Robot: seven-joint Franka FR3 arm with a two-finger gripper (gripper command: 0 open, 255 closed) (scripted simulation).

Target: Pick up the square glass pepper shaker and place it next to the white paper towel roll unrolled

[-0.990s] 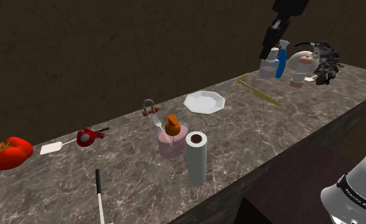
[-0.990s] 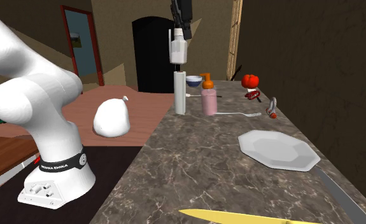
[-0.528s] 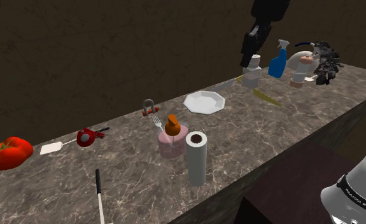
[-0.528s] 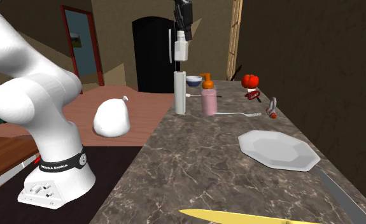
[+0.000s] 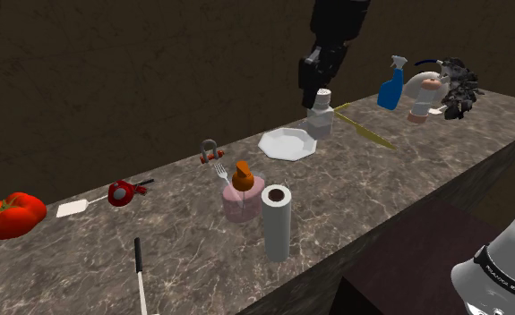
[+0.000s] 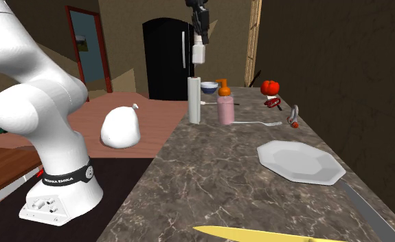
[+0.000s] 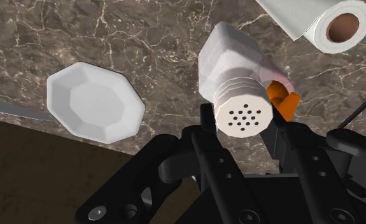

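A pale square pepper shaker (image 5: 319,114) with a holed cap (image 7: 240,109) hangs in the air above the marble counter (image 5: 399,179), clasped at its top by my black gripper (image 5: 317,82). In the wrist view the fingers (image 7: 206,122) press on both sides of the cap. The shaker (image 6: 198,51) hovers near the white plate (image 5: 287,143). A white paper towel roll (image 5: 276,222) stands upright near the counter's front edge, farther toward the shoulder view's left. From the wrist the roll (image 7: 321,19) lies beyond the shaker (image 7: 229,60).
A pink bottle with an orange pump (image 5: 243,192) and a fork stand just behind the roll. A yellow knife (image 5: 364,125), a blue spray bottle (image 5: 391,85) and clutter sit at the right end. A tomato (image 5: 11,215) and small tools lie at the left.
The gripper has carried the shaker away from the blue spray bottle, leftward in the shoulder view, to a spot beside the plate and nearer the roll.
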